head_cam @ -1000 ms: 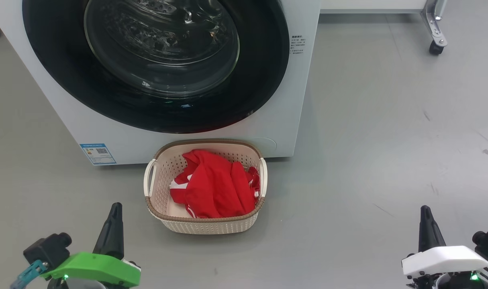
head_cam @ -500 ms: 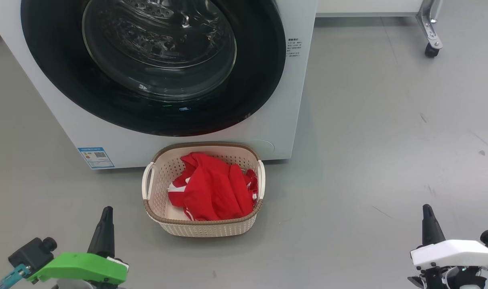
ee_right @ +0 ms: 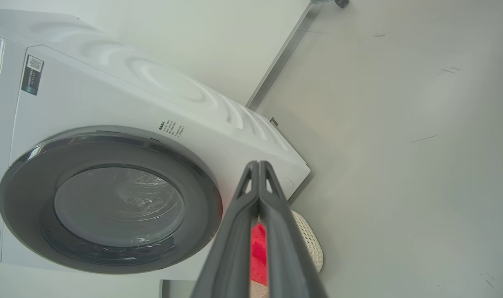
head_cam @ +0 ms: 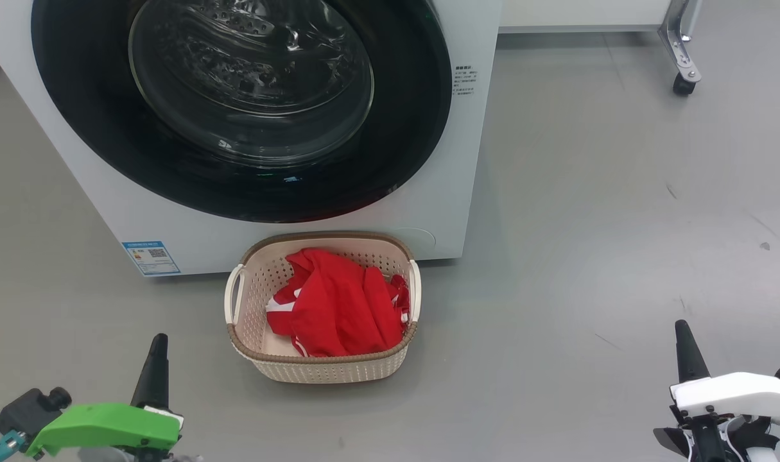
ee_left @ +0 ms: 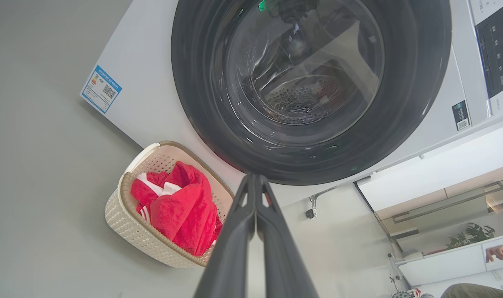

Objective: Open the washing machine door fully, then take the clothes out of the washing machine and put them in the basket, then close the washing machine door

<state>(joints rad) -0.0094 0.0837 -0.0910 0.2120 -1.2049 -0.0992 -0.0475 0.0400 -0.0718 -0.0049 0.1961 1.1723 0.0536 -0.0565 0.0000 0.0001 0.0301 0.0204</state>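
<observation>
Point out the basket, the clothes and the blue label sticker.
basket (head_cam: 329,369): head view, front wall.
clothes (head_cam: 338,308): head view, middle of the red heap.
blue label sticker (head_cam: 150,258): head view, its centre.

Entry is barred by the closed glossy black round door (head_cam: 396,128); the cream perforated plastic basket (head_cam: 325,371) stands near it; grey floor (head_cam: 589,224) rightward is left free.

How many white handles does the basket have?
2. The left handle and the right handle sit on opposite sides of the basket; none seems hidden.
</observation>
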